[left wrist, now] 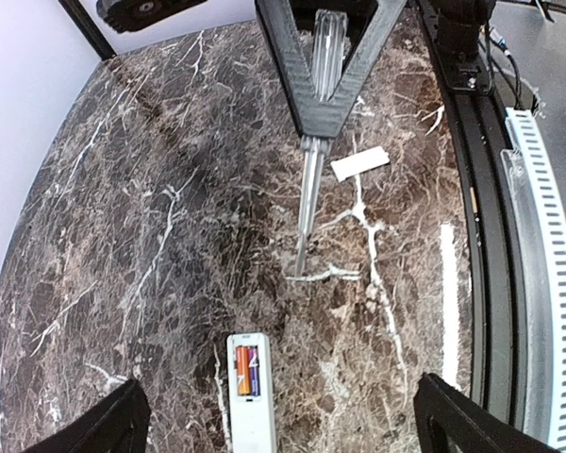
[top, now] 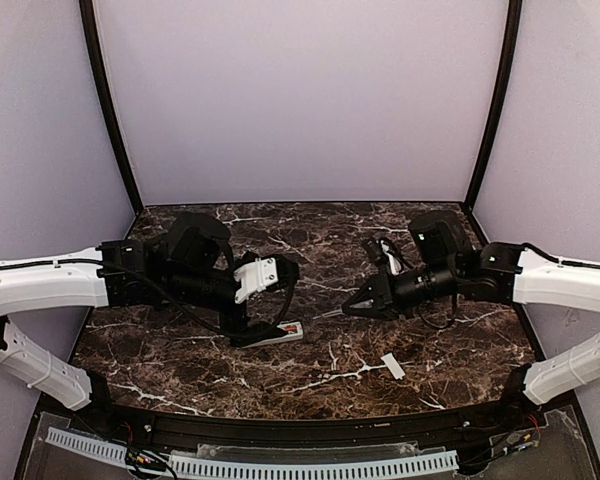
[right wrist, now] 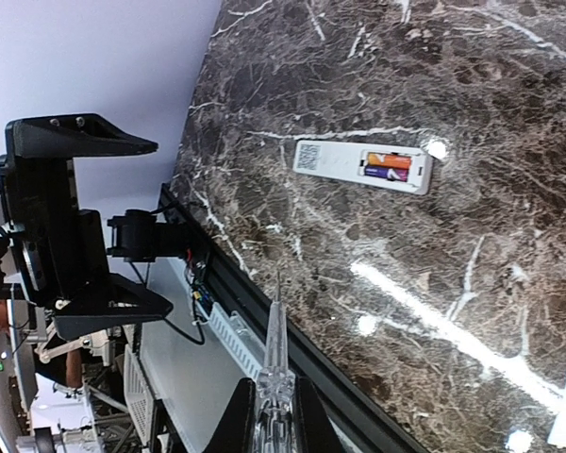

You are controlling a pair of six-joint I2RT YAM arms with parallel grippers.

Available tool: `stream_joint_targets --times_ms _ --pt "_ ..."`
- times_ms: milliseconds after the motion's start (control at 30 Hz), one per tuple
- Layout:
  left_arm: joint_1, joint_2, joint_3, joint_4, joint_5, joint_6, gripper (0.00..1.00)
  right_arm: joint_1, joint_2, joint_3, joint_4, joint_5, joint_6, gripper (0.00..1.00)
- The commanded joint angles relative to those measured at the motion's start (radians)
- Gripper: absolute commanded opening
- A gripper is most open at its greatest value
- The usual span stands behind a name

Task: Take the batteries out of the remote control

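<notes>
Remote control (right wrist: 363, 167) lies back-up on the marble table (left wrist: 123, 236), with two orange-and-dark batteries (right wrist: 389, 167) side by side in its uncovered recess. A square code patch sits on the remote's back; its print is too small to read. Left gripper (right wrist: 156, 226) is spread wide over the remote; right gripper (left wrist: 319, 113) is clamped on a clear tool (left wrist: 309, 198), with a white cover (left wrist: 359, 162) lying near the tool.
</notes>
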Motion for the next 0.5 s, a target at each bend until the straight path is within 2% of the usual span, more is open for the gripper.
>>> stream_joint_targets --times_ms 0,100,233,467 --pt "0.021 0.012 -0.012 -0.069 -0.082 0.062 0.98 0.006 -0.024 -0.035 -0.022 0.14 -0.081 0.0" --pt "0.036 0.043 -0.012 -0.094 -0.127 0.025 0.96 0.005 -0.018 -0.05 -0.018 0.163 -0.123 0.0" --pt "0.076 0.063 -0.056 -0.095 -0.109 -0.048 0.94 -0.003 -0.023 -0.07 -0.015 0.199 -0.166 0.0" --pt "0.143 0.05 -0.183 0.059 -0.069 -0.056 0.94 -0.022 -0.092 -0.134 -0.002 0.252 -0.199 0.0"
